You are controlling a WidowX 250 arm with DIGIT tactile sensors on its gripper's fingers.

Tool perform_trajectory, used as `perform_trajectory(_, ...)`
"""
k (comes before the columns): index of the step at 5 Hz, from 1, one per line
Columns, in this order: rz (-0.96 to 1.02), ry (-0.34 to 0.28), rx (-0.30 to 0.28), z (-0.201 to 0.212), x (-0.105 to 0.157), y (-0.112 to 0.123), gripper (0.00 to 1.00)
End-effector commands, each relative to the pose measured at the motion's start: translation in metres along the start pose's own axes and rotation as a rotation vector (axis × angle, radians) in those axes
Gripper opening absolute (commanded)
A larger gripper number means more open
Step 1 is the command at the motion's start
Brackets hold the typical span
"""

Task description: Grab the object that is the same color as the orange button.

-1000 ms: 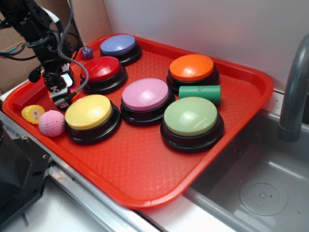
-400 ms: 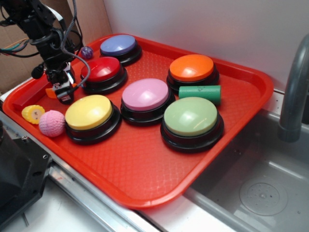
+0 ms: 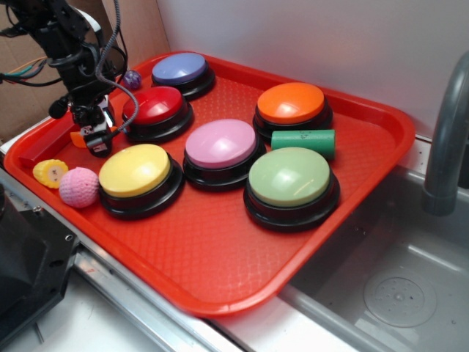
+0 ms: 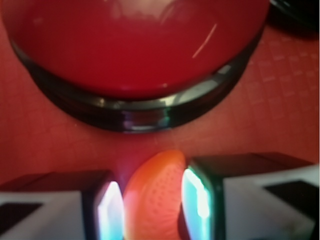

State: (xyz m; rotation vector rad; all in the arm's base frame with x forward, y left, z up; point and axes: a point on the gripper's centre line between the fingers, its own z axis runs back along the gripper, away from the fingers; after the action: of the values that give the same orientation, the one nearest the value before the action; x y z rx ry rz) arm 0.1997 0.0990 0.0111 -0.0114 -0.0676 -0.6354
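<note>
**A:** Where is the orange wedge (image 4: pixel 152 197), and what colour reference does it match?

**B:** It sits between the two fingers of the gripper (image 4: pixel 152 207), at the far-left part of the red tray (image 3: pixel 220 279), just near of the red button (image 4: pixel 135 45). Its colour matches the orange button (image 3: pixel 291 102), far right of centre.

**A:** What is the gripper's condition?

**B:** Clamped on the wedge; both pads (image 4: pixel 112 210) appear to touch its sides.

**A:** How is this step best done?

**B:** Judged from the wrist view: maintain steady squeeze and rise vertically, since the glossy curved sides may slip, and avoid brushing the red button.

**A:** What is unclear?

**B:** The wedge's lower part is cropped; whether it rests on the tray cannot be told. In the exterior view only an orange sliver (image 3: pixel 78 138) shows.
</note>
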Motion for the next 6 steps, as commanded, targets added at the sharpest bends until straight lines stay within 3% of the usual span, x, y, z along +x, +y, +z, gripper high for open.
perform_trajectory(1, -0.022, -0.011, -0.008, 0.021, 0.026, -0.018, 0.00)
perform_trajectory(3, -0.008, -0.073, -0.029, 0.057, 0.034, -0.030, 0.00)
perform_trajectory(4, 0.078, -0.060, -0.016, 0.082, 0.041, -0.037, 0.00)
perform_trajectory(6, 0.319, 0.023, 0.029, 0.125, 0.069, -0.067, 0.00)
